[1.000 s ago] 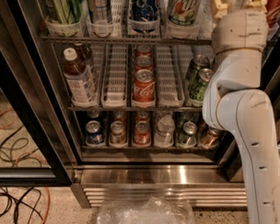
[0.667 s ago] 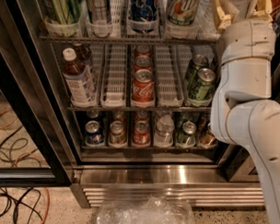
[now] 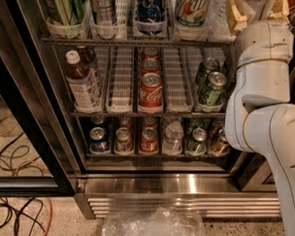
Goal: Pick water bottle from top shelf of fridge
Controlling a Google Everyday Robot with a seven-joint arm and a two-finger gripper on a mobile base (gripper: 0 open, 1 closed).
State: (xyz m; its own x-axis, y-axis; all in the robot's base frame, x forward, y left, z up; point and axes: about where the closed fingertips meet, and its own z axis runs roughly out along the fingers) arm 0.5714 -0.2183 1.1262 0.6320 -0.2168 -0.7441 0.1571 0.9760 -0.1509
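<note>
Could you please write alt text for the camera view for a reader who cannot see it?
A white robot arm stands along the right side of an open drinks fridge, its claw at the frame's top right by the uppermost visible rack. Wire racks hold soda cans and a brown tea bottle.

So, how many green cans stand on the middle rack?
2, both in the right-hand lane: one green can at the front, another just behind it; more may be hidden farther back. The gripper is at the top right, above them.
</note>
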